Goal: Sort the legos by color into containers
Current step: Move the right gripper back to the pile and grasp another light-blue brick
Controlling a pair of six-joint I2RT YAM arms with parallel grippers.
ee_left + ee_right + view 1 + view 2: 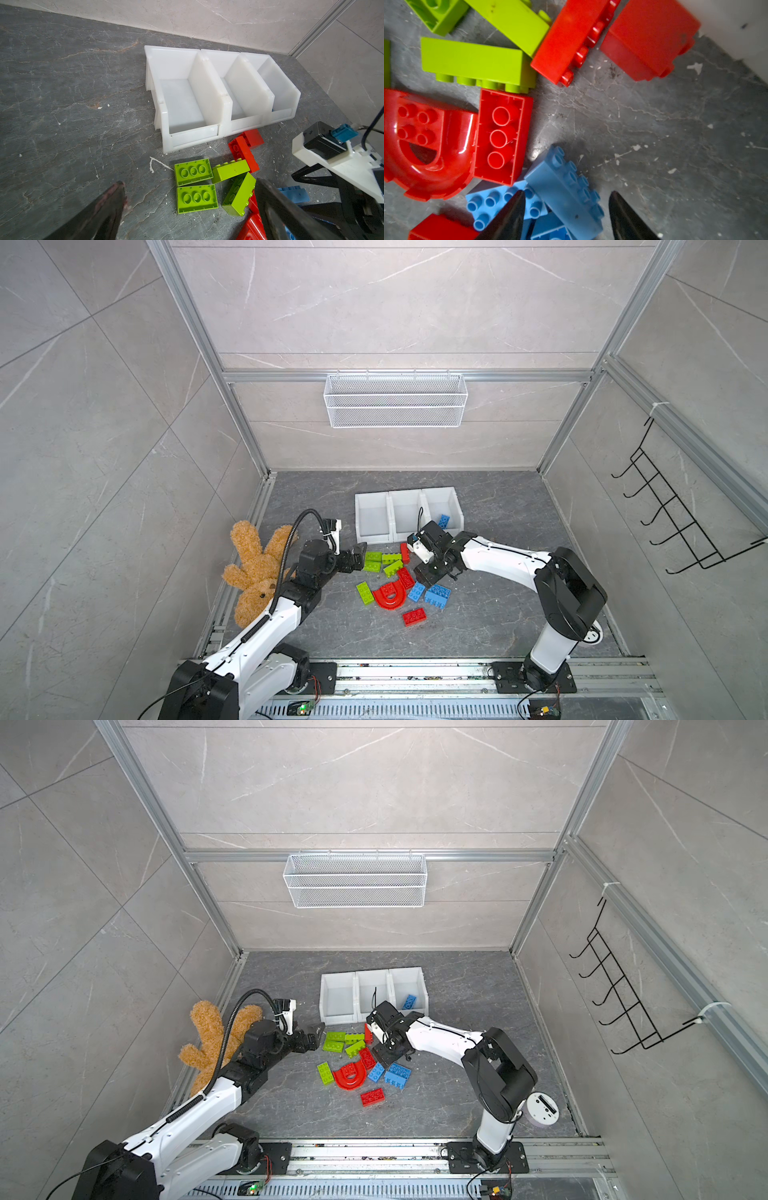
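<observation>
Right gripper (566, 194) sits closest in its wrist view. Its jaws stand partly apart on either side of a blue brick (563, 185) that lies on its side on the grey floor (675, 124). A gap shows beside one finger, so the brick is not gripped. In both top views this gripper points down at the right edge of the legos (395, 585), which are scattered at the centre of the frame, a little below the bins (408, 492).

Left gripper (190, 181) is spread wide and holds nothing. It hovers just left of the green bricks (379, 562) at the upper left of the pile. Below these lie the red arch (388, 596) and, lowest of all, a single red brick (414, 617). The three white bins stand in a row, and the rightmost holds one binned brick (444, 521), which is blue. A teddy (253, 568) lies at the left of the frame, partly behind the left arm.
</observation>
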